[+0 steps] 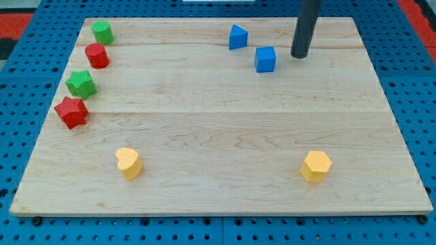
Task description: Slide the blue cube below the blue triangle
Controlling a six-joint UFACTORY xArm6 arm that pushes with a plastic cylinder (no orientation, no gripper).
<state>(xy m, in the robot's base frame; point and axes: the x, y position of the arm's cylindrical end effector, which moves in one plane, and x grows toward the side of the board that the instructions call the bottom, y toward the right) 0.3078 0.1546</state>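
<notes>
The blue cube (266, 59) sits near the view's top, right of centre, on the wooden board (218, 129). The blue triangle (238, 37) lies just up and to the left of the cube, with a small gap between them. My tip (298, 55) is down on the board to the right of the blue cube, a short gap away and not touching it. The dark rod rises from the tip out of the view's top.
At the view's left, top to bottom, stand a green cylinder (102, 32), a red cylinder (97, 56), a green star (81, 84) and a red star (71, 112). A yellow heart (128, 163) and a yellow hexagon (316, 167) lie near the view's bottom.
</notes>
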